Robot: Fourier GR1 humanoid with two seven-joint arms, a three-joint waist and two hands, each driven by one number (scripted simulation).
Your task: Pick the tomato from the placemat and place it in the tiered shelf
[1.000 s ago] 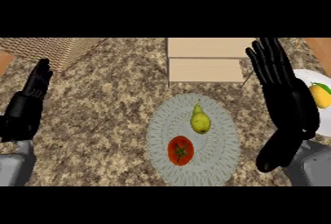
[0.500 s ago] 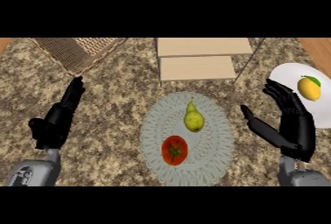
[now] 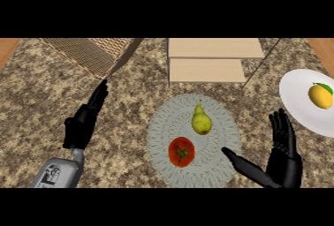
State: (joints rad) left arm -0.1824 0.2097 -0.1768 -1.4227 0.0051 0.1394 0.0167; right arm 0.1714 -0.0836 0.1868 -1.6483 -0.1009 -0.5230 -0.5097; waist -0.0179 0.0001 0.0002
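The tomato (image 3: 181,151) sits stem-up, round with no long axis, at 6 o'clock on the placemat (image 3: 222,128), pear (image 3: 201,120) at 12. The right hand (image 3: 277,161), at 3 o'clock, fingers released, should close around its sides. Left hand (image 3: 83,123) at 9 o'clock, also released. The shelf (image 3: 207,62) lies at 12.

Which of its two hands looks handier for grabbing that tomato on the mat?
The right hand, probably. It is open, with its thumb already over the placemat's edge, pointing toward the tomato. The left hand rests farther off on the counter, away from the mat.
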